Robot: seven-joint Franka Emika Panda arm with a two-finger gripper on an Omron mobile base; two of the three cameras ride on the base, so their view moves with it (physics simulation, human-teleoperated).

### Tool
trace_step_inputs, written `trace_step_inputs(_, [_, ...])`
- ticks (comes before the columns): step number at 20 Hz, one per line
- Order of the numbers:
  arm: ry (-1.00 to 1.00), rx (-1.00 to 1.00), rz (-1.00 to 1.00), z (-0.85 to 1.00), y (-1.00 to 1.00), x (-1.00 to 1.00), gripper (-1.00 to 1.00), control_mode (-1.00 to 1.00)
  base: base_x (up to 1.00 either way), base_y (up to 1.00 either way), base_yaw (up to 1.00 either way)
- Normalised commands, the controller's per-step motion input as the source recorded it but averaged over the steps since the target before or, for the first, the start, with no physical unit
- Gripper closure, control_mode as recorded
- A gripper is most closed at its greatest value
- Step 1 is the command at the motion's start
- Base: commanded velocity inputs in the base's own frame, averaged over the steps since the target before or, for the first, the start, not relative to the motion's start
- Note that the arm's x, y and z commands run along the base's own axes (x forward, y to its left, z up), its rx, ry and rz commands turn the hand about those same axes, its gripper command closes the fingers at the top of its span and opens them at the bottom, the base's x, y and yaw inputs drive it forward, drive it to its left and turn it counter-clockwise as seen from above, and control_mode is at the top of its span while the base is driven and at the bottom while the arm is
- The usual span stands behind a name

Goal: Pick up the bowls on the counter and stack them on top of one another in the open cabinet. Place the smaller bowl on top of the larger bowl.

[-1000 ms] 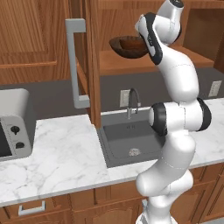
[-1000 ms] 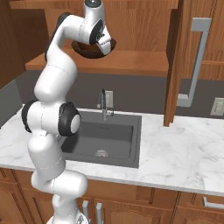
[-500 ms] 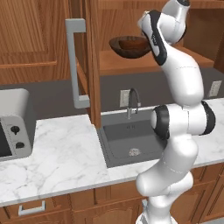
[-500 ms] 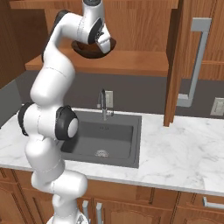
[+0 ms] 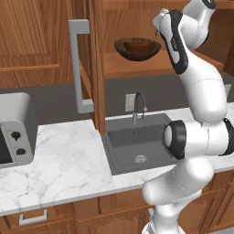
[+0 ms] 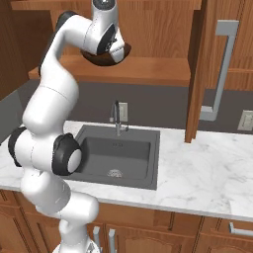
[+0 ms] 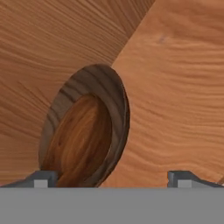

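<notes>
- Your larger bowl (image 5: 137, 48) sits on the shelf of the open cabinet (image 5: 151, 66), above the sink (image 5: 137, 144).
- The smaller bowl (image 7: 81, 140) is nested inside it, reddish interior showing.
- Your gripper (image 7: 111, 178) hangs just beside the stack, fingers spread wide, pinching nothing.
- Marble counter (image 5: 64, 160) lies below the cabinet.
</notes>
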Motion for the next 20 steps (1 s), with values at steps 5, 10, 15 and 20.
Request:
trace_step_inputs(5, [-0.03,0.06,0.00,0.18,-0.21,-0.62,-1.00,-1.00,0.00,0.00,0.00])
trace_step_inputs(10, [0.00,0.08,0.00,0.26,-0.23,-0.62,-1.00,-1.00,0.00,0.00,0.00])
trace_step_inputs(15, [0.00,0.05,0.00,0.16,-0.09,-0.62,-1.00,-1.00,0.00,0.00,0.00])
trace_step_inputs(20, [0.00,0.00,0.00,0.01,-0.01,-0.62,-1.00,-1.00,0.00,0.00,0.00])
